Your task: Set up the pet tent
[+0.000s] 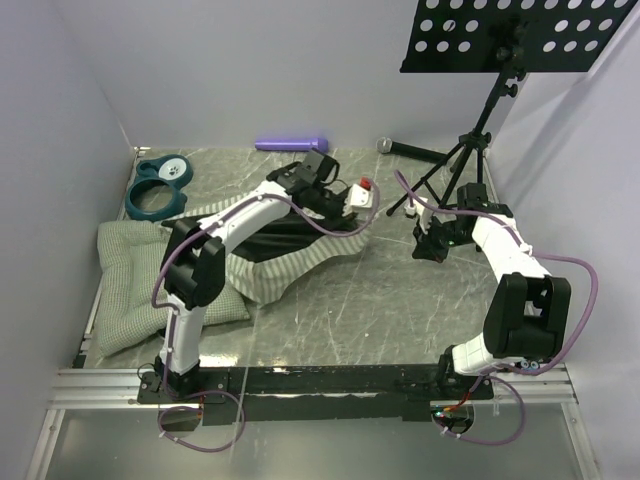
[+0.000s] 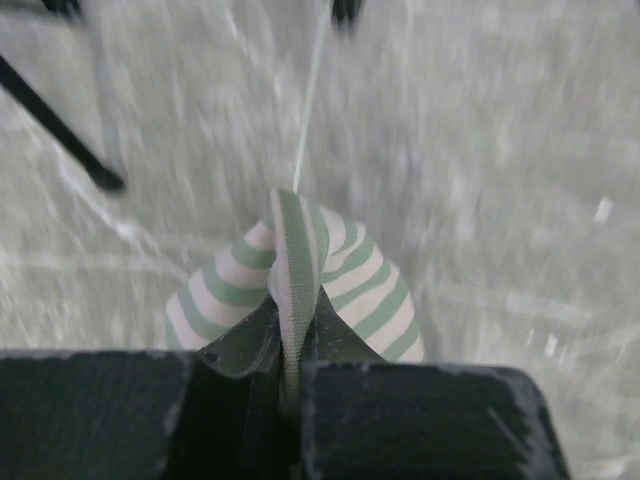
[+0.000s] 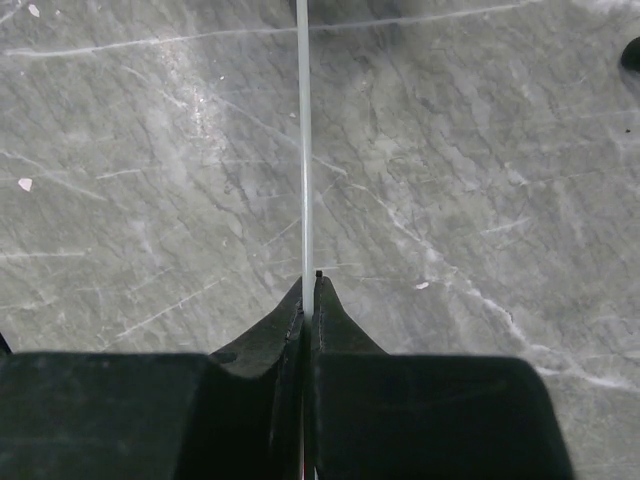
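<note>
1. Left gripper [image 2: 292, 330]: jaws closed on a folded edge of the pet tent [image 2: 350, 285], with the green-and-white striped fabric pinched between the fingertips. The wrist view is motion-blurred, but the grip is clear.
2. Right gripper [image 3: 308, 290]: jaws closed on a thin white pole [image 3: 303, 150]. The pole runs straight out from between the tips and leaves the top of the wrist view.
3. In the left wrist view a thin white line [image 2: 312, 100] runs from the pinched fabric towards the top of the frame. It looks like a pole, but I can't tell if it is the same one.
4. Seen from the top camera, the tent [image 1: 300, 255] is crumpled and partly held up off the table [image 1: 400, 310] by the left gripper, left of centre. Striped fabric is outermost and black lining shows in the middle.
5. The near-left part of the tent overlaps a green quilted cushion [image 1: 125, 275], which lies along the table's left edge.
6. The left arm reaches over the tent, with its gripper at the tent's far-right end. The right gripper [image 1: 430, 245] is just right of that end, above bare table.
7. White box with a red part [image 1: 362, 195]: fixed to the left gripper, at the tent's far end.
8. Teal ring-shaped item [image 1: 158, 187]: far-left corner.
9. Purple cylinder [image 1: 290, 144]: along the far edge.
10. Music stand [image 1: 520, 35]: its tripod legs stand at the far-right corner and its perforated black tray is overhead.
11. Black stick with a grey tip [image 1: 400, 150]: lies at the far edge, beside the tripod legs.
</note>
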`<act>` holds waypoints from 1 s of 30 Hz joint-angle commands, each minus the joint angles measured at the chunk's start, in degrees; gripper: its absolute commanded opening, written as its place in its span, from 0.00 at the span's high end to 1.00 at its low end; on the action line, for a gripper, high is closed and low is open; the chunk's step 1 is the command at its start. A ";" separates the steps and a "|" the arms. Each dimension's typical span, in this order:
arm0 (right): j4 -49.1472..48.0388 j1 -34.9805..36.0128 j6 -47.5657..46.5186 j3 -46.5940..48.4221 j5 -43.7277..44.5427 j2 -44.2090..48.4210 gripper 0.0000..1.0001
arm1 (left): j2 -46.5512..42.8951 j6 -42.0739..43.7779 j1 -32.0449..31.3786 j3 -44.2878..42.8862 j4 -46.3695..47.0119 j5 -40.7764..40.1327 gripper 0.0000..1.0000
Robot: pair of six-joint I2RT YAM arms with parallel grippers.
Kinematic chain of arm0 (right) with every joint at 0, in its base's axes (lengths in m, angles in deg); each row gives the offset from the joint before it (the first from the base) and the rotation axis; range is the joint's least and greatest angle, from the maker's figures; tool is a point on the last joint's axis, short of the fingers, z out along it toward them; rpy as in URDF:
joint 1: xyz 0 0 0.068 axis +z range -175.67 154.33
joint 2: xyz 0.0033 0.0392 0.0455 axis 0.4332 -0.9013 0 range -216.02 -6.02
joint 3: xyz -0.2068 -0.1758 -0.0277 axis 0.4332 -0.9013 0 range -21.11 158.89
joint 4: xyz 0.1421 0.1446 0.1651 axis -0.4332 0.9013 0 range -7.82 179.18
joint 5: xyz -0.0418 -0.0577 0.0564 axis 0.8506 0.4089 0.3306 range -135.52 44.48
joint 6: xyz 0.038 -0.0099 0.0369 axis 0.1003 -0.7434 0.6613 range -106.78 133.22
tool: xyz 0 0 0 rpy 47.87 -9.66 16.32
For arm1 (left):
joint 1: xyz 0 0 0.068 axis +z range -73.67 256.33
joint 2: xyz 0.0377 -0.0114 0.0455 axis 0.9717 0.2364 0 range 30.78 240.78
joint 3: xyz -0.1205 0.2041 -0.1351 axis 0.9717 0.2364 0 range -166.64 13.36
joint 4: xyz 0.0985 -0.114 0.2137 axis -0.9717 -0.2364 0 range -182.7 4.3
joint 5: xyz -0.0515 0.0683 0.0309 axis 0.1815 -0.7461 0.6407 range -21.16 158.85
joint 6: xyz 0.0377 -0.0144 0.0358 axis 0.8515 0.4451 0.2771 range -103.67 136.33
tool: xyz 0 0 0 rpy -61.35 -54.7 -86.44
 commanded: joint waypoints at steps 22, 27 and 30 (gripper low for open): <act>-4.31 11.28 6.66 5.09 -14.37 7.30 1.00 | -23.46 -19.24 -3.05 18.62 17.72 1.32 0.99; -6.94 11.54 5.07 2.80 -11.91 4.76 1.00 | -26.20 -24.32 -2.87 30.75 25.10 -4.39 0.99; -9.05 11.72 7.00 3.76 -10.94 2.12 1.00 | -24.18 -26.70 -0.86 34.80 28.18 -9.05 0.99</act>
